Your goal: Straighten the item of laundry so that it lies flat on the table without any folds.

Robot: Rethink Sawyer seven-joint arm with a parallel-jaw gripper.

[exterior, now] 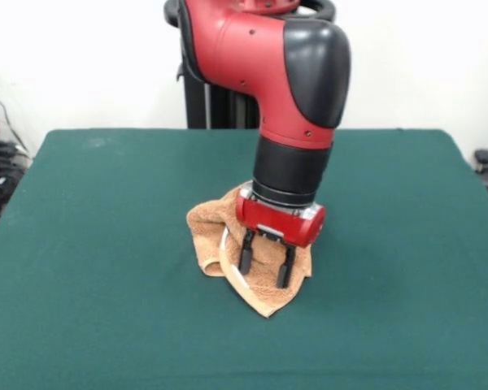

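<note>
Tan terry hand towel [215, 236] lies crumpled near centre of frame on the dark green surface [89, 244], well clear of every edge. Bunched into a rough triangular heap, one corner pointing toward the bottom of the frame; a pale border band shows along its left fold (folds plainly visible).

Red and black arm [285, 73] comes down from the top centre. End effector [266, 260] sits directly over the towel, its two black fingers [246, 252] spread apart and gripping nothing. Whether the tips touch the cloth cannot be told.
</note>
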